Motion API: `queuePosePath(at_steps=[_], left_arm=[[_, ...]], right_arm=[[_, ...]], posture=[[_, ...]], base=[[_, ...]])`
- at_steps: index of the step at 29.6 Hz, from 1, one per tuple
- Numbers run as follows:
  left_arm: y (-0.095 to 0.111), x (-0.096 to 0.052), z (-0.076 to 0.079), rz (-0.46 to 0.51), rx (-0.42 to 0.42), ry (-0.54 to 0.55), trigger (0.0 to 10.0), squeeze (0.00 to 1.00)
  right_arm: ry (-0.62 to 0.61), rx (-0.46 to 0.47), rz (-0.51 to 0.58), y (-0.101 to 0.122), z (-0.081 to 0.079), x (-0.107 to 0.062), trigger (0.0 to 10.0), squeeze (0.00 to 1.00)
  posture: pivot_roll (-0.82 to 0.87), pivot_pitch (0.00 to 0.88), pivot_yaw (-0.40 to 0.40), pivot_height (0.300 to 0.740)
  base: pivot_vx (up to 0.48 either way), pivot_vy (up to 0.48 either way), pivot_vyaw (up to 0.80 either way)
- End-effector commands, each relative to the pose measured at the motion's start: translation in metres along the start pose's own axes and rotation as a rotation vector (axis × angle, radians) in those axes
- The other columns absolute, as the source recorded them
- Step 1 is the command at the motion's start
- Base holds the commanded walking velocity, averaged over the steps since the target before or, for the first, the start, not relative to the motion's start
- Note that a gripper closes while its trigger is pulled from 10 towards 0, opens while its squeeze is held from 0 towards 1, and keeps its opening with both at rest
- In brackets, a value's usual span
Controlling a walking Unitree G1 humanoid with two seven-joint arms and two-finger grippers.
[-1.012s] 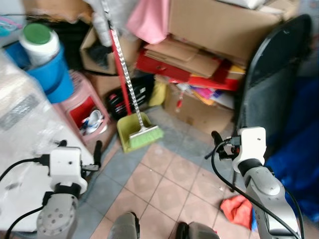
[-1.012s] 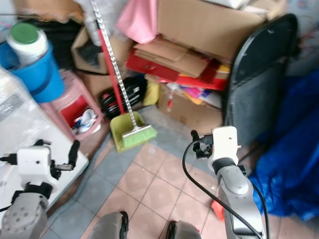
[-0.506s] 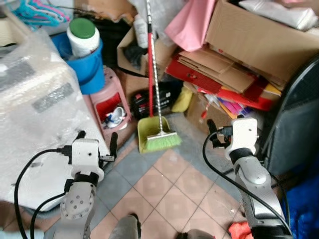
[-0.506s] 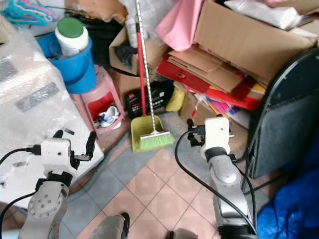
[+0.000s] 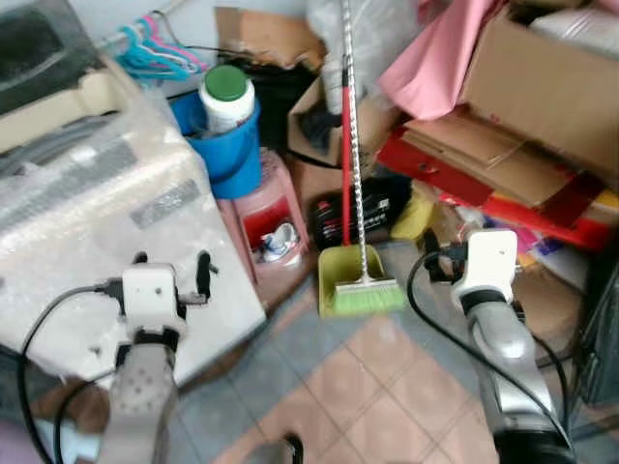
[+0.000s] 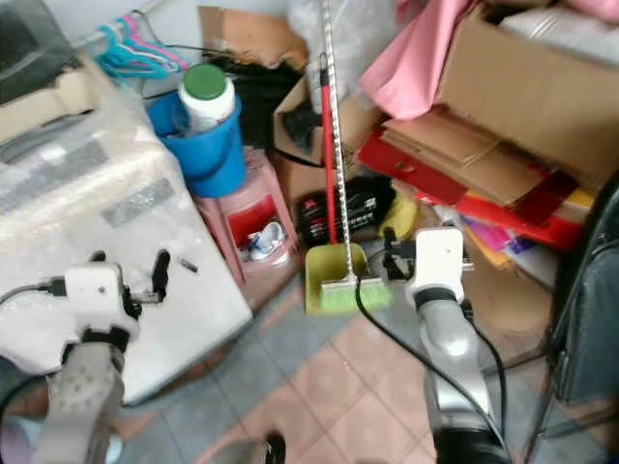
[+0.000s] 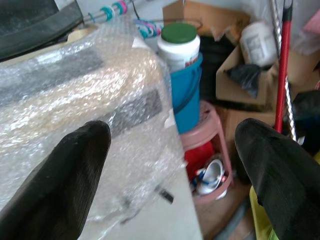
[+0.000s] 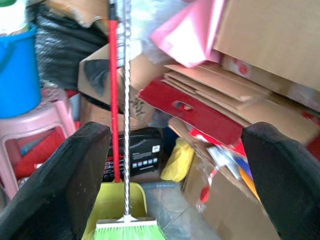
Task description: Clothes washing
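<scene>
A washing machine (image 5: pixel 97 222) wrapped in bubble wrap stands at the left, its dark lid at the top corner. My left gripper (image 5: pixel 171 263) is held in front of its near corner, open and empty; the left wrist view looks between its fingers (image 7: pixel 75 170) at the wrapped machine (image 7: pixel 75 100). My right gripper (image 5: pixel 432 266) hangs open over the floor beside the green dustpan and broom (image 5: pixel 358 290), holding nothing. A pink cloth (image 5: pixel 435 48) drapes over the boxes at the back.
A blue bucket (image 5: pixel 227 155) holding a white jar with a green lid (image 5: pixel 225 92) sits on a pink stool (image 5: pixel 271 208) beside the machine. Cardboard boxes (image 5: pixel 542 77) and red folders crowd the back right. Hangers (image 5: pixel 160 58) hang behind. Tiled floor (image 5: pixel 387 387) lies ahead.
The camera has swung left: the washing machine now takes up more of the picture, and the dark chair has partly slid out, the blue sheet and red cloth on the floor fully. Both grippers stay open.
</scene>
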State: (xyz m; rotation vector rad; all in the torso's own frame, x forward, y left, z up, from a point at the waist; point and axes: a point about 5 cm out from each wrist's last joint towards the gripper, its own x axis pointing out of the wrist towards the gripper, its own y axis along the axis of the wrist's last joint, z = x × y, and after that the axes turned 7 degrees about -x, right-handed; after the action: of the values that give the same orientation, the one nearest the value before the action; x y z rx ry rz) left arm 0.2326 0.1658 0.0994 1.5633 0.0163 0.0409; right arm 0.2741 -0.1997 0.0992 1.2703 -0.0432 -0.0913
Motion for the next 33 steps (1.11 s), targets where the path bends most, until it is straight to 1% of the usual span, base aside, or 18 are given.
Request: queuePosePath(at_steps=[1, 2, 4, 5, 6, 10, 11, 13, 15, 17, 19, 22, 27, 29, 30, 31, 32, 33], left_arm=[[-0.003, 0.002, -0.003, -0.009, 0.031, 0.009, 10.0, 0.00], [-0.001, 0.005, 0.000, -0.003, 0.015, 0.015, 10.0, 0.00], [0.002, 0.005, 0.001, 0.022, 0.025, 0.026, 10.0, 0.00], [0.004, 0.004, 0.003, 0.018, 0.016, 0.054, 10.0, 0.00], [0.004, 0.002, 0.003, 0.010, 0.010, 0.067, 10.0, 0.00], [0.004, -0.010, 0.001, -0.014, -0.007, 0.081, 10.0, 0.00], [0.004, -0.019, 0.000, -0.023, 0.003, 0.078, 10.0, 0.00], [0.003, -0.024, -0.001, -0.031, 0.013, 0.078, 10.0, 0.00], [0.002, -0.024, -0.002, -0.036, 0.012, 0.075, 10.0, 0.00], [0.003, -0.022, -0.002, -0.037, 0.011, 0.069, 10.0, 0.00], [0.004, -0.021, -0.001, -0.032, 0.008, 0.061, 10.0, 0.00], [0.006, -0.016, 0.002, -0.033, -0.003, 0.064, 10.0, 0.00], [0.008, -0.020, 0.006, -0.044, -0.014, 0.051, 10.0, 0.00], [0.008, -0.022, 0.004, -0.046, -0.019, 0.063, 10.0, 0.00], [0.008, -0.022, 0.003, -0.046, -0.021, 0.070, 10.0, 0.00], [0.008, -0.022, 0.002, -0.049, -0.025, 0.077, 10.0, 0.00], [0.009, -0.020, 0.000, -0.046, -0.036, 0.089, 10.0, 0.00], [0.009, -0.020, 0.000, -0.046, -0.036, 0.089, 10.0, 0.00]], right_arm=[[0.027, 0.020, 0.049, 0.011, -0.009, 0.005, 10.0, 0.00], [0.046, 0.018, 0.067, 0.016, -0.011, 0.008, 10.0, 0.00], [0.066, 0.009, 0.081, 0.019, -0.014, 0.009, 10.0, 0.00], [0.110, 0.002, 0.096, 0.024, -0.020, 0.011, 10.0, 0.00], [0.113, 0.003, 0.097, 0.025, -0.019, 0.011, 10.0, 0.00], [0.111, 0.013, 0.095, 0.027, -0.016, 0.006, 10.0, 0.00], [0.100, 0.034, 0.070, 0.020, -0.015, -0.003, 10.0, 0.00], [0.097, 0.049, 0.055, 0.016, -0.015, -0.007, 10.0, 0.00], [0.102, 0.065, 0.050, 0.014, -0.018, -0.010, 10.0, 0.00], [0.110, 0.119, 0.054, 0.016, -0.022, -0.010, 10.0, 0.00], [0.103, 0.096, 0.076, 0.021, -0.021, -0.009, 10.0, 0.00], [0.117, 0.099, 0.080, 0.025, -0.025, -0.006, 10.0, 0.00], [0.099, 0.091, 0.063, 0.028, -0.027, -0.004, 10.0, 0.00], [0.177, 0.256, 0.084, 0.034, -0.034, -0.006, 10.0, 0.00], [0.175, 0.257, 0.070, 0.033, -0.035, -0.007, 10.0, 0.00], [0.176, 0.234, 0.066, 0.033, -0.035, -0.007, 10.0, 0.00], [0.202, 0.173, 0.059, 0.032, -0.037, -0.011, 10.0, 0.00], [0.202, 0.173, 0.059, 0.032, -0.037, -0.011, 10.0, 0.00]], posture=[[0.01, 0.000, 0.064, 0.740], [0.02, 0.000, 0.042, 0.740], [0.02, 0.000, 0.042, 0.740], [0.02, 0.000, 0.037, 0.740], [0.02, 0.000, 0.041, 0.740], [0.03, 0.000, 0.042, 0.740], [0.03, 0.000, 0.048, 0.740], [0.04, 0.000, 0.053, 0.740], [0.03, 0.000, 0.049, 0.740], [0.04, 0.000, 0.047, 0.740], [0.03, 0.000, 0.047, 0.740], [0.03, 0.000, 0.048, 0.740], [0.04, 0.012, 0.046, 0.740], [0.04, 0.016, 0.045, 0.740], [0.04, 0.016, 0.045, 0.740], [0.04, 0.016, 0.045, 0.740], [0.04, 0.016, 0.040, 0.740], [0.04, 0.016, 0.040, 0.740]], base=[[0.000, 0.000, 0.80], [0.000, 0.000, 0.80], [0.000, 0.000, 0.80], [0.000, 0.000, 0.80], [0.000, 0.000, 0.80], [0.000, 0.000, 0.80], [0.000, 0.000, 0.80], [0.000, 0.000, 0.80], [0.000, 0.000, 0.80], [0.000, 0.000, 0.25], [0.000, 0.255, 0.00], [0.000, 0.480, 0.00], [0.000, 0.480, 0.00], [0.000, 0.480, 0.00], [0.000, 0.480, 0.00], [0.000, 0.480, 0.00], [0.000, 0.480, 0.00], [0.000, 0.480, 0.00]])
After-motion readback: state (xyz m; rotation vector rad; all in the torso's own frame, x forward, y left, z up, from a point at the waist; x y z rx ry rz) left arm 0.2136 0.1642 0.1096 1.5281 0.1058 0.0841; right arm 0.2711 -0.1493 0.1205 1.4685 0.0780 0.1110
